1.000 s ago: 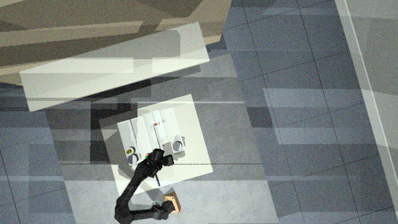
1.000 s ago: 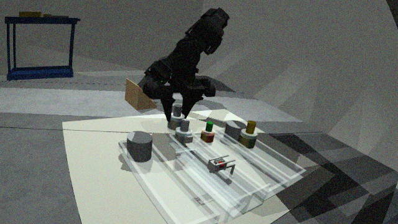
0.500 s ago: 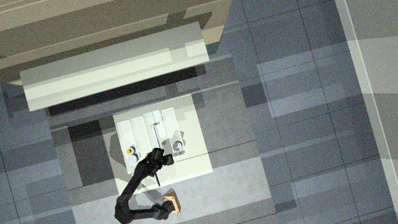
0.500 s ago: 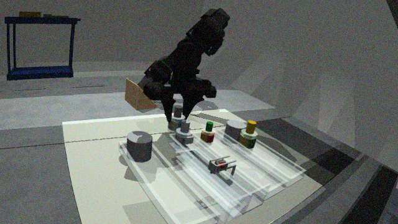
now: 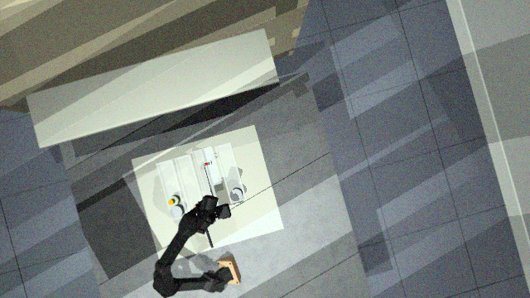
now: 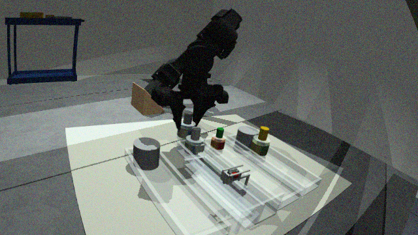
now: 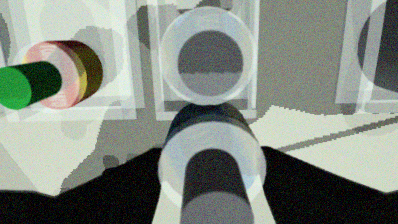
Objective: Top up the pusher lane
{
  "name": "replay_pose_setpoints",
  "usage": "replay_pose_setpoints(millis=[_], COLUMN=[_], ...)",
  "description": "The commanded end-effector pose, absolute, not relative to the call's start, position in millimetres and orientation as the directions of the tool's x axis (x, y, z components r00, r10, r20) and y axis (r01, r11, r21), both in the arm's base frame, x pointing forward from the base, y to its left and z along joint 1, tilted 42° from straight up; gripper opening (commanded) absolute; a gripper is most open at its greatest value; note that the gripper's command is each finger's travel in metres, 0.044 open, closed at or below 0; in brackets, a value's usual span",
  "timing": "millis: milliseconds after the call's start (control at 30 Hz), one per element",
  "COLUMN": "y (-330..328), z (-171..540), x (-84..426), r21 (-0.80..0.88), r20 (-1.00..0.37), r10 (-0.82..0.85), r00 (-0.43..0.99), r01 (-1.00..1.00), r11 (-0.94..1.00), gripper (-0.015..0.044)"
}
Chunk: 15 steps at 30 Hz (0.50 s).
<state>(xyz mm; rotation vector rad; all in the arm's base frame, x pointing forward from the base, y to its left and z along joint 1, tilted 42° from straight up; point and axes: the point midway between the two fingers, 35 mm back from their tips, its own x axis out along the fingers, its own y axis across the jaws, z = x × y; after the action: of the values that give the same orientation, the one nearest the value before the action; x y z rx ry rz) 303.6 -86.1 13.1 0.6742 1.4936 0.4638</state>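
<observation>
My gripper (image 6: pixel 187 126) is shut on a grey-capped jar (image 6: pixel 187 118) (image 7: pixel 215 170) with a pale shoulder and dark body. It holds the jar upright, just outside the front end of the clear sprung lane (image 7: pixel 256 60). The matching grey-capped jar (image 6: pixel 194 143) (image 7: pixel 210 60) stands inside that lane near its low front stop (image 7: pixel 164 115). In the wrist view the held jar's body overlaps the front stop and reaches the edge of the lane jar; whether they touch I cannot tell. The pusher plate is hard to make out.
A green-capped jar (image 6: pixel 218 142) (image 7: pixel 55 75) stands in the neighbouring lane. A yellow-capped jar (image 6: pixel 261 145) (image 5: pixel 171 202) stands beside a grey cylinder (image 6: pixel 246 134). Another grey cylinder (image 6: pixel 147 155) (image 5: pixel 236 194) stands on the other side. A small bracket with red (image 6: pixel 234 176) sits above the lanes.
</observation>
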Motion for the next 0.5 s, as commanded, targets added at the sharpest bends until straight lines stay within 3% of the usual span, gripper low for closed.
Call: replay_pose_setpoints(millis=[0,467], y=[-87.8,-88.4], z=[14.6,14.7], x=[310.8,316.6], r21=[0.663,0.663], r20=[-0.748,-0.748], r10=[0.661,0.661], r00=[0.066,0.066], r01=[0.114,0.114], r11=[0.740,0.740], gripper=[0.0000,0.0000])
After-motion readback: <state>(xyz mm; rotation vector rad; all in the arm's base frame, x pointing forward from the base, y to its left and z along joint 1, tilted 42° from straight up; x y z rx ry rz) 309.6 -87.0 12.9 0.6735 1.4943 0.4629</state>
